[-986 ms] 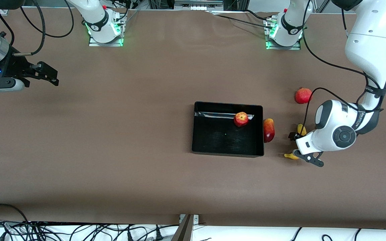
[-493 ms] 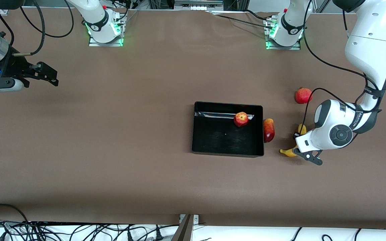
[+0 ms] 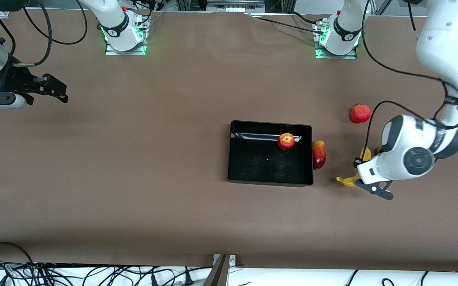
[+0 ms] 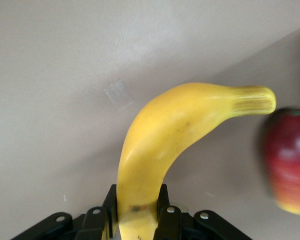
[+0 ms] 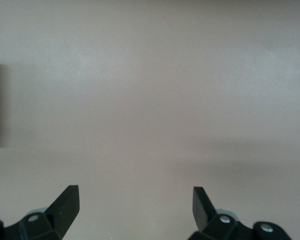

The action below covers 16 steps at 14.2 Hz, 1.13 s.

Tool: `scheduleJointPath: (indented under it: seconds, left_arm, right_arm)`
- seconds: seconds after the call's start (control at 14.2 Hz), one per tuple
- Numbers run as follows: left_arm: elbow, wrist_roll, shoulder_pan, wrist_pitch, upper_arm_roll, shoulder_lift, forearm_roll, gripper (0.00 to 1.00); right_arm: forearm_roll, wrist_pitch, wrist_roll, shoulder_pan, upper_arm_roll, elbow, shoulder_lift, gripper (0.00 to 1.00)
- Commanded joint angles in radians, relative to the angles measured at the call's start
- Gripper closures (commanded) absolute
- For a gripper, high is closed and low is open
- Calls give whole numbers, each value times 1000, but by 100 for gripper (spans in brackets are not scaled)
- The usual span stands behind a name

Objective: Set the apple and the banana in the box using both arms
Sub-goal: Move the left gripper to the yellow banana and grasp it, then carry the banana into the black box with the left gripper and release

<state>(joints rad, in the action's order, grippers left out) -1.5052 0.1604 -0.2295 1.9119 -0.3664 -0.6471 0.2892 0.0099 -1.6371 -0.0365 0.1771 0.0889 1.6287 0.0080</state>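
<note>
The banana [image 3: 347,181] is held by my left gripper [image 3: 358,169], which is shut on its middle just above the table, beside the box toward the left arm's end. The arm's wrist hides most of it. In the left wrist view the fingers [image 4: 162,200] clamp the banana [image 4: 165,145] on both sides. The apple [image 3: 286,141] lies inside the black box [image 3: 269,183], by its wall farthest from the front camera. My right gripper [image 3: 60,89] waits open and empty over bare table at the right arm's end, and the right wrist view shows its gripper [image 5: 136,200] with nothing between the fingers.
A red-yellow mango [image 3: 319,154] lies against the box's outer wall toward the left arm's end; it also shows in the left wrist view [image 4: 288,160]. A round red fruit with a crown tip [image 3: 359,113] lies farther from the front camera than the left gripper.
My left gripper has risen and shifted a little toward the left arm's end with the banana in it. The right arm has hardly moved.
</note>
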Motion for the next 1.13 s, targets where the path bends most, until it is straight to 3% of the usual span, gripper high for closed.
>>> scheduleJointPath:
  seconds: [0.0,0.28,0.49,1.06]
  left_arm:
    - [103,-184,63,-166,-29,17,-76,100]
    - [161,-630,254,-186,-28,4,-157,100]
    - [183,-881,376,-114,-26,-49,-157,100]
    - [171,-986,481,85,-20,-183,-142,100]
  right_arm:
    - [-5,5,10,-11,-5,-21,9,0]
    - [-4,5,12,-11,2,-23,10,0]
    - [-2,3,12,-8,2,-23,9,0]
    - [-1,-6,10,-5,0,-24,9,0]
